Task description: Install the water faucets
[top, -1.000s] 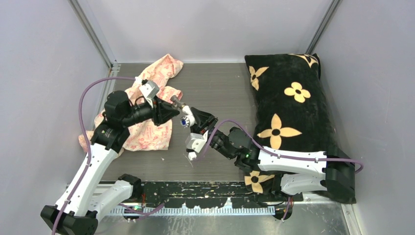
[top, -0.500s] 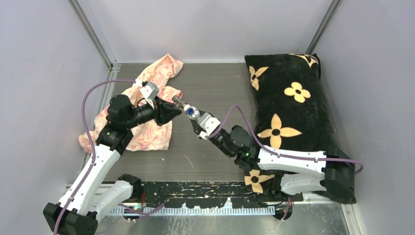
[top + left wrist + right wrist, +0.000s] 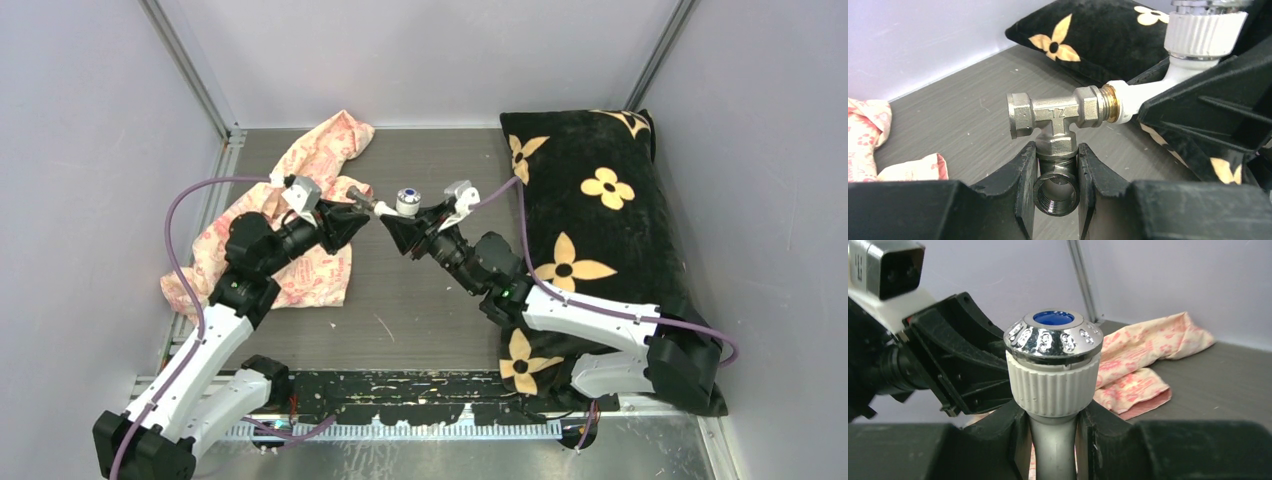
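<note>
Water-faucet assembly at the mid-stage, with both parts held in the air above the worktop (image 3: pixel 440 310). The left end effector (image 3: pixel 1057 162) is closed narrowly on the lower stem of the metal tee fitting (image 3: pixel 1050 114), and the stem's open threaded port shows between the fingers. The right end effector (image 3: pixel 1053 427) is clamped on the neck of the white tap (image 3: pixel 1053 385), just beneath the ribbed, blue-centred knob, which points upward. In the left wrist view the tap's brass-coloured threaded tip meets the right-hand port of the fitting, with the two axes roughly in line. A short band of brass thread lies exposed outside the port, so the joint appears started but not seated; how many turns are engaged cannot be told. Nothing is attached at the fitting's other two ports. In the overhead view the joined pair sits between the two arms, with a patterned cloth (image 3: pixel 310 265) on the worktop to the left and a black flowered cushion (image 3: pixel 590 215) to the right; the parts touch neither. Judged complete: pick-up of both parts, alignment, and entry of the tip into the port. Judged outstanding: turning one part against the other until the exposed thread is taken up, followed by release or set-down of the assembled unit.
</note>
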You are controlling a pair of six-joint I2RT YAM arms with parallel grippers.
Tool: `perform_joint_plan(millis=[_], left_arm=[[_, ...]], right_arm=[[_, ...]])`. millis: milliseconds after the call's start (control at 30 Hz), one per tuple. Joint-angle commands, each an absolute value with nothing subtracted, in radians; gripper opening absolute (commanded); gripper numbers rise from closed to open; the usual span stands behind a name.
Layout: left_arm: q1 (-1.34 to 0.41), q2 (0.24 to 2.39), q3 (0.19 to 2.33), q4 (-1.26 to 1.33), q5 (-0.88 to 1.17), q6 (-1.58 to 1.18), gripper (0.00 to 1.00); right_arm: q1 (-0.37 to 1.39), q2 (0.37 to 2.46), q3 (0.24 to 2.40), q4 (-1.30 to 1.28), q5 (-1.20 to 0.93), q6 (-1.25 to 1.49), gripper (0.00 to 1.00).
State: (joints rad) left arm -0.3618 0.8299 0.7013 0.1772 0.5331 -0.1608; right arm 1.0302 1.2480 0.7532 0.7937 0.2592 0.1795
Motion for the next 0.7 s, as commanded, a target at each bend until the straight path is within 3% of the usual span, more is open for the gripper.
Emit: perform_joint_plan(millis=[0, 667], left_arm=[[-0.391, 0.8, 0.669, 0.322, 0.534, -0.098, 0.0], [-0.428, 0.86, 0.623, 0.426, 0.406, -0.109, 0.0]], right_arm=[[0.921, 1.223, 0.85, 0.791, 0.278, 0.507, 0.01], [0.783, 1.307, 0.886, 0.667, 0.15, 1.156, 0.01]])
